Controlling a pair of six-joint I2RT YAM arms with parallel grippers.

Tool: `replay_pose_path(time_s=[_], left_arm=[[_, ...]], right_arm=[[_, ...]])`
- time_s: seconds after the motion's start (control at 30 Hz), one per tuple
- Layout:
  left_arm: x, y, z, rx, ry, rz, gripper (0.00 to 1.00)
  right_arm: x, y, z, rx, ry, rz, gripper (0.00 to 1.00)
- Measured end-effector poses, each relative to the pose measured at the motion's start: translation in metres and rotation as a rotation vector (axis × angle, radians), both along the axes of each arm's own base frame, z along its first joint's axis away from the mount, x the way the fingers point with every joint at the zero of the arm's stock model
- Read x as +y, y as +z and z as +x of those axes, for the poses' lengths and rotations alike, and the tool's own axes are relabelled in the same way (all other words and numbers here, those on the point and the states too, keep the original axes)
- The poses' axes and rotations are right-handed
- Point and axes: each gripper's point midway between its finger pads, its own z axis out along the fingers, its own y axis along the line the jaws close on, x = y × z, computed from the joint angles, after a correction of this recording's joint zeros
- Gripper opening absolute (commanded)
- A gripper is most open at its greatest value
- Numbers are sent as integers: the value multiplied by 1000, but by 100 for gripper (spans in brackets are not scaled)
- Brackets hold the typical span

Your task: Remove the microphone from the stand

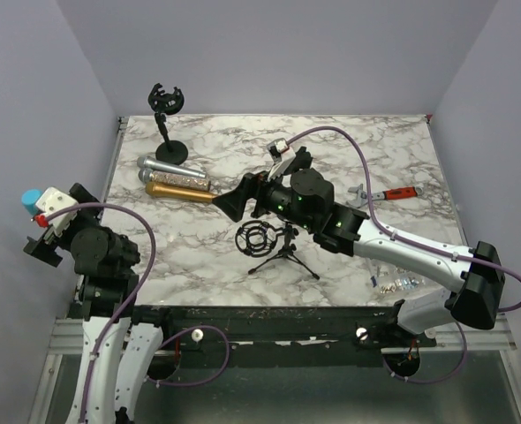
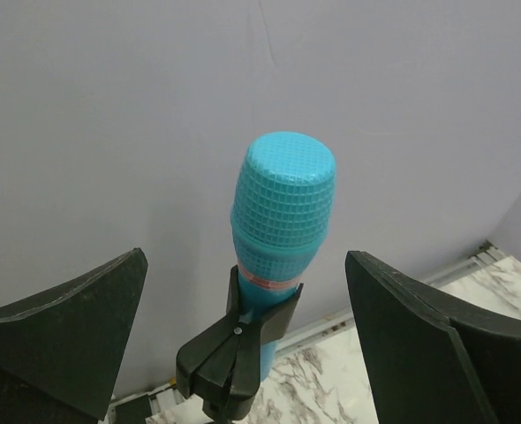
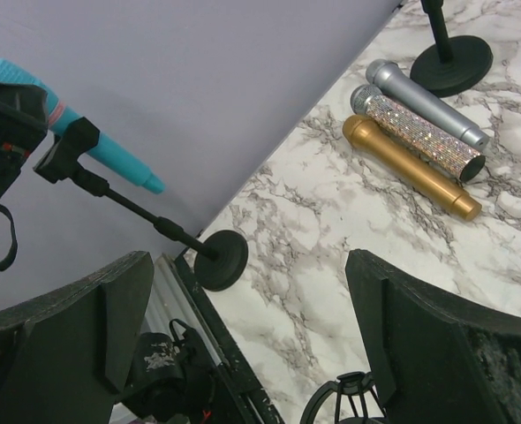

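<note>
The blue microphone (image 2: pixel 283 221) sits tilted, head uppermost, in the black clip (image 2: pixel 236 346) of its stand (image 3: pixel 137 210) at the left edge of the marble table (image 1: pixel 375 150). The left gripper (image 2: pixel 245 265) is spread wide, one finger on each side of the microphone, neither touching it. The right gripper (image 3: pixel 247 265) is also wide open and holds nothing; it hangs over the middle of the table, facing the stand (whose round base (image 3: pixel 221 258) stands right at the table edge). Farther back a silver microphone (image 3: pixel 424 102), a glittery microphone (image 3: pixel 419 132) and a gold microphone (image 3: pixel 411 168) lie side by side, next to an empty stand (image 1: pixel 165 102). A small tripod (image 1: pixel 283 252) stands by the right arm, and an adjustable wrench lies off to the right
</note>
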Motion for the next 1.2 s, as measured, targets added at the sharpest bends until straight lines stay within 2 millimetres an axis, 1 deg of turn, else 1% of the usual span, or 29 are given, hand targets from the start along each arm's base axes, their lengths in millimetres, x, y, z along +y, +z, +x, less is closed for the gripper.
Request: replay_pose_path(time_s=[0.1,0.2,0.37,0.5,0.63,0.73,0.8,0.83,0.9,0.93,0.97,1.07,1.2], left_arm=[[7,0,2,20,51,0,98],[17,8,0,9,109,-14,98],[25,18,-4,-49,152,-43,98],[28,13,1,-46,147,-59,95],[28,8,11,-28,125,-63,90],[28,4,19,-11,105,-66,76],[29,1,24,5,93,-66,70],[29,0,25,10,92,-66,65],[29,0,27,15,84,-64,48],[29,0,28,16,80,-62,43],[29,0,28,19,76,-60,39],[28,1,31,18,60,-59,37],[25,1,33,21,24,-69,30]], right_arm=[[-1,-6,0,5,-4,-10,100],[-4,-18,0,19,-11,-34,100],[-13,-28,-1,25,-31,-56,100],[-16,-26,-1,19,-38,-55,100],[-17,-27,-1,19,-40,-57,100],[-17,-29,-1,21,-40,-60,100],[-17,-29,-1,21,-40,-60,100],[-17,-29,-1,21,-40,-60,100],[-17,-29,-1,20,-40,-60,100],[-17,-29,-1,20,-40,-61,100],[-17,-29,-1,20,-40,-62,100],[-17,-31,-1,21,-40,-66,100],[-18,-33,-1,19,-40,-71,100]])
